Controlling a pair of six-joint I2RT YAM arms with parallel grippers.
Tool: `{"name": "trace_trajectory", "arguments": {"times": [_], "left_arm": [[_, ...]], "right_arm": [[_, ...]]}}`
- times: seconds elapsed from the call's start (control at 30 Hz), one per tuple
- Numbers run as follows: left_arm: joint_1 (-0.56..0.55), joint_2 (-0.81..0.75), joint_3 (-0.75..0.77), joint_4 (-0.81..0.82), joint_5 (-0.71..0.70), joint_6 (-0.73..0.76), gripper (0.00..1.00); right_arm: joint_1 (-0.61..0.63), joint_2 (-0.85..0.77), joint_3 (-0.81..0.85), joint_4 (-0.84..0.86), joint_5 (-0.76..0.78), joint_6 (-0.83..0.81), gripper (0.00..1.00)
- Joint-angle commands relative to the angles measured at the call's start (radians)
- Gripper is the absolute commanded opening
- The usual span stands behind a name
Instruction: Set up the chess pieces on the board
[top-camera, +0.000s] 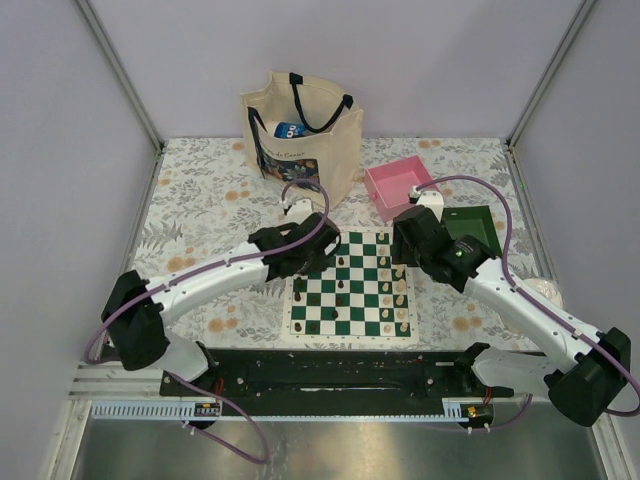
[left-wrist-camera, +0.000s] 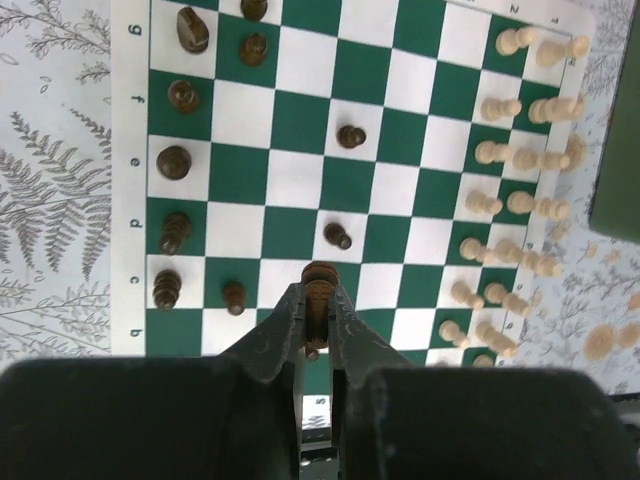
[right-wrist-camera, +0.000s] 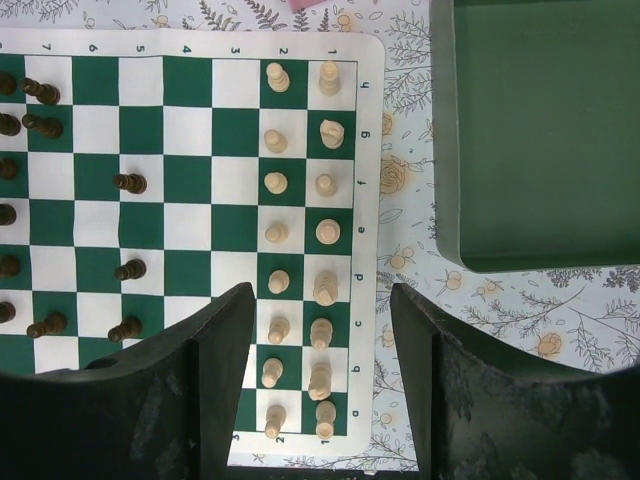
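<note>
**Figure: placing a dark piece, three views.** The left claw (left-wrist-camera: 318, 300) pinches a dark piece (left-wrist-camera: 320, 275) above the board (left-wrist-camera: 300, 120). It hangs near the c file, inboard of the dark pieces (left-wrist-camera: 175, 160) ranked along the board's edge. The right claw (right-wrist-camera: 320, 370) is spread and empty over the cream pieces (right-wrist-camera: 274, 183), which fill ranks one and two. A green tray (right-wrist-camera: 540, 130) lies just beside the board on the counter (right-wrist-camera: 408, 270).

The step in hand appears to be seating the held piece on a vacant square of the dark side's back row. To do it well:

- Centre the piece over the square before descending.
- Lower it straight down.
- Part the fingers only once the base bears on the mat.
- Keep clear of the loose pawn (left-wrist-camera: 337, 235) just ahead.

The piece's long axis runs along the fingers toward the board, so it is near upright. A rounded end shows past the fingertips. The view is too foreshortened to tell whether that end is the head or the base.
</note>
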Motion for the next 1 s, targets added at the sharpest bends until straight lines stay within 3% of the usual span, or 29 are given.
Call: {"name": "trace_trajectory", "arguments": {"times": [0.0, 0.27, 0.43, 0.97], "left_arm": [[-0.027, -0.122, -0.112, 0.003, -0.024, 0.051, 0.00], [-0.037, -0.259, -0.254, -0.045, -0.038, 0.034, 0.00], [-0.045, -0.209, -0.242, -0.102, -0.053, 0.071, 0.00], [-0.068, -0.095, -0.259, -0.050, 0.000, 0.120, 0.00]], "right_arm": [[-0.006, 0.001, 0.003, 0.038, -0.004, 0.000, 0.65], [-0.007, 0.018, 0.009, 0.041, -0.034, 0.012, 0.65], [-0.006, 0.027, 0.014, 0.042, -0.043, 0.009, 0.65], [-0.007, 0.035, 0.020, 0.045, -0.050, -0.003, 0.65]]}}
